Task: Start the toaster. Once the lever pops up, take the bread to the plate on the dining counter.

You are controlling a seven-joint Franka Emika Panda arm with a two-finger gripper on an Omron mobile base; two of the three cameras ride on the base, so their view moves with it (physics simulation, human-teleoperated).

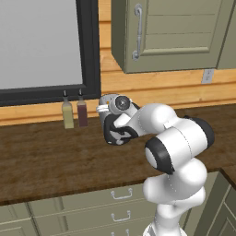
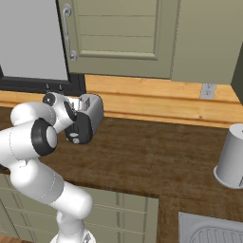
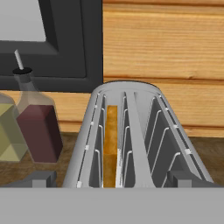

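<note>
**Tool poised at the toaster, bread seated in one slot**

The small silver two-slot toaster with its rounded black front panel stands on the dark brown wood-grain bench, close to the bench's back edge and under the lower corner of the dark-framed window. In the hand view, a thin toast slice with an orange-brown crust edge sits upright in the slot nearer the bottles; the other slot holds nothing. Two slim bottles stand just beside the toaster along the back edge: one with dark red contents next to the toaster, and one with pale yellow-green contents beyond it.

The white arm's two-finger tool is at the toaster's front end, its jaws spread wide, one dark fingertip to either side of the toaster body, holding nothing. In both base views the arm's wrist covers much of the toaster, and the lever cannot be made out.

Olive-green cabinets hang above the wood-panelled wall. A grey cylindrical container stands well apart from the toaster.
</note>
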